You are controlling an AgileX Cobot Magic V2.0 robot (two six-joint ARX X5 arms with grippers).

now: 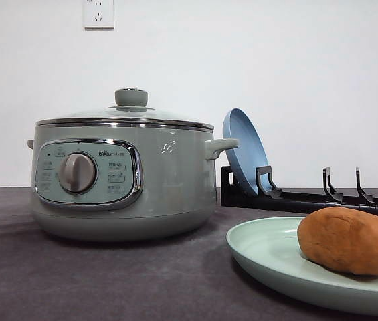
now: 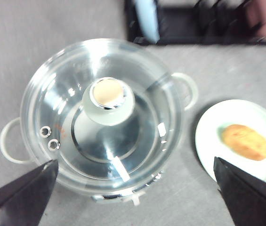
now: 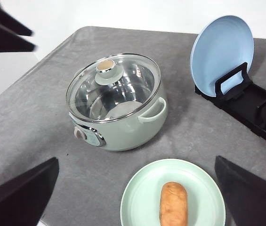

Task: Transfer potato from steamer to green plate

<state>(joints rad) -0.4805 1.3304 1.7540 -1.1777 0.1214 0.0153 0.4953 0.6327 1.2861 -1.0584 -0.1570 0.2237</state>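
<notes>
The potato [image 3: 173,204] is a bumpy, orange-brown oval with dull skin, and it lies flat on the smooth, round green plate [image 3: 140,197], its long way running toward the steamer [image 3: 123,127] and away from it. The steamer is a big round green pot with a clear glass lid [image 3: 123,92] on top, standing just beside the plate on the soft grey table [image 3: 38,108]. The left gripper [image 2: 137,188] hangs over the lid with its jaws spread wide, and the right gripper [image 3: 137,193] hangs over the plate, jaws spread wide too.

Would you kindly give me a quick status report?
Both grippers open, empty. Potato lying on green plate. Steamer lid on. Nothing in the way.
</notes>
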